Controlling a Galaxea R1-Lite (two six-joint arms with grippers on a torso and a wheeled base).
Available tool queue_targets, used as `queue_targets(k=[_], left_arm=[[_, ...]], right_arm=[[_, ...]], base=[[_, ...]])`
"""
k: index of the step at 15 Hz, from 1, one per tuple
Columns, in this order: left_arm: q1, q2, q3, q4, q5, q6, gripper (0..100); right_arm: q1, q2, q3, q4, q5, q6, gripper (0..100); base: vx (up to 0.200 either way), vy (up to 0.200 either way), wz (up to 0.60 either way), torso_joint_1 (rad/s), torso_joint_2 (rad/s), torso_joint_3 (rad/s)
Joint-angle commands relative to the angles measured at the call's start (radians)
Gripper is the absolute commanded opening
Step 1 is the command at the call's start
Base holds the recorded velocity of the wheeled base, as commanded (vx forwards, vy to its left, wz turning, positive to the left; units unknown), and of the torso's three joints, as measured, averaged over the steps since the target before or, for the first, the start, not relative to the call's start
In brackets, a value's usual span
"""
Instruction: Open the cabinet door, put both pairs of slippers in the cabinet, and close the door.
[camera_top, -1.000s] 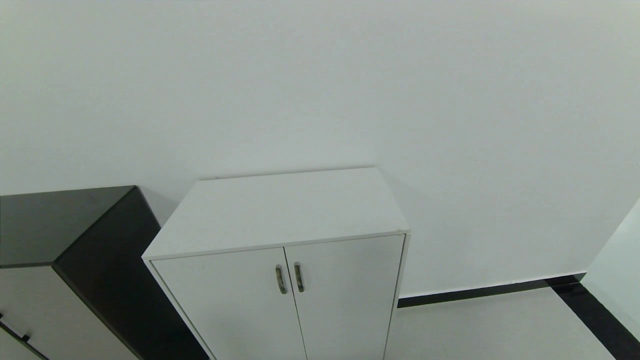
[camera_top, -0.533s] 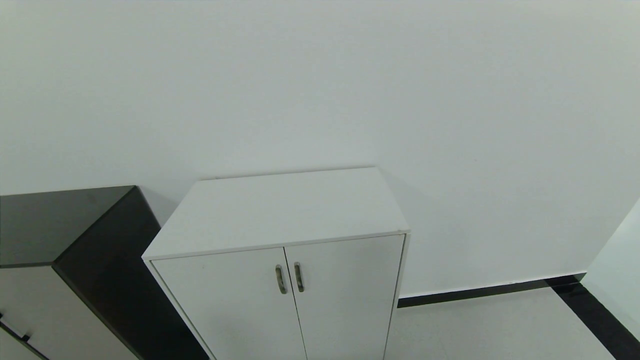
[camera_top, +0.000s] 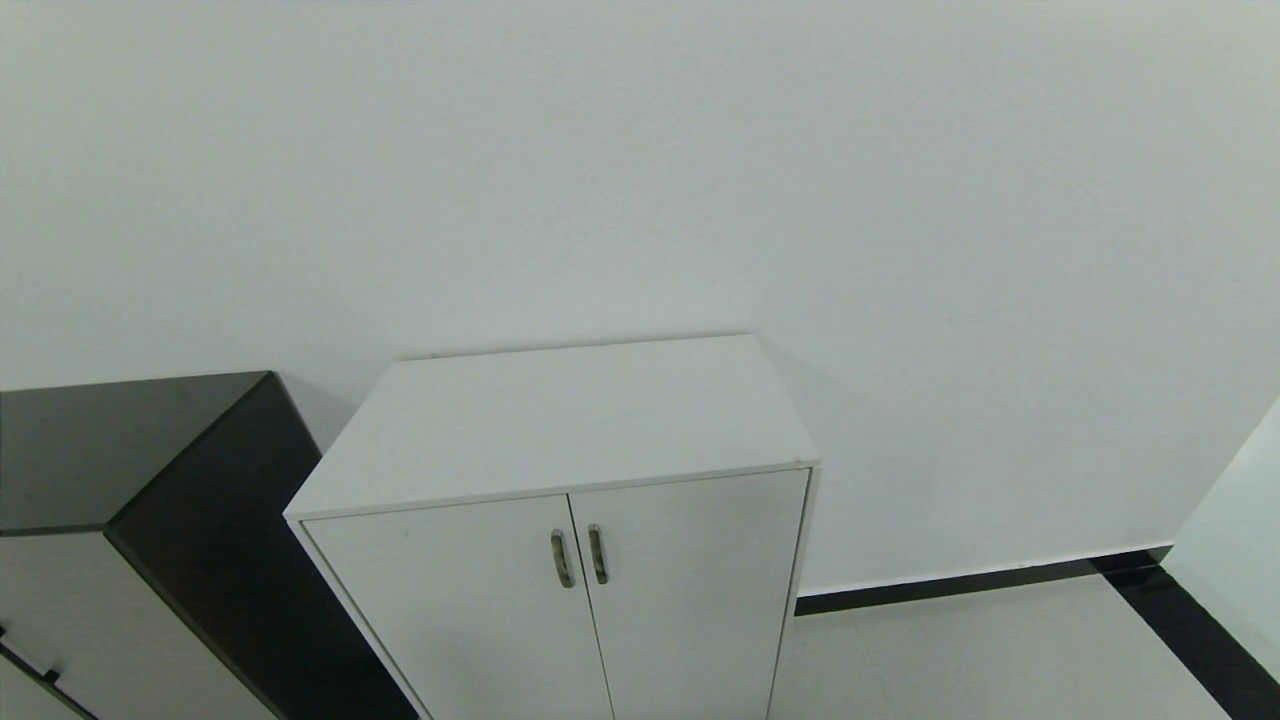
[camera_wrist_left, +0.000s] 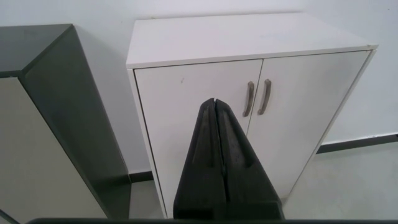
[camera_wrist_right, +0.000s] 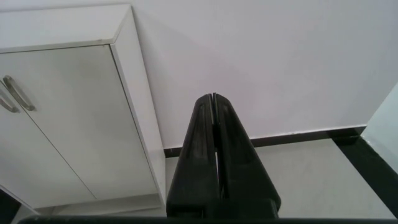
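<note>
A white two-door cabinet (camera_top: 560, 430) stands against the wall with both doors closed and two metal handles (camera_top: 578, 556) side by side at the middle seam. In the left wrist view my left gripper (camera_wrist_left: 215, 107) is shut and empty, held some way in front of the left door (camera_wrist_left: 193, 118), short of the handles (camera_wrist_left: 257, 98). In the right wrist view my right gripper (camera_wrist_right: 214, 101) is shut and empty, off the cabinet's right side panel (camera_wrist_right: 140, 93), with the right door (camera_wrist_right: 62, 118) and both handles (camera_wrist_right: 17, 93) in sight.
A dark-topped cabinet (camera_top: 130, 450) stands close against the white cabinet's left side. A white wall (camera_top: 900, 250) with a black skirting strip (camera_top: 980, 580) runs behind. Pale open floor (camera_top: 980, 660) lies to the right of the cabinet.
</note>
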Motion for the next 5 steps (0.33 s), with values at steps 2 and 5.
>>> queue_targets(k=[2,5], left_arm=[[0.000,0.000,0.000,0.000,0.000,0.000,0],[0.000,0.000,0.000,0.000,0.000,0.000,0]], right_arm=[[0.001,0.004,0.000,0.000,0.000,-0.002,0],[0.001,0.004,0.000,0.000,0.000,0.000,0]], base=[[0.000,0.000,0.00,0.000,0.00,0.000],[0.000,0.000,0.00,0.000,0.00,0.000]])
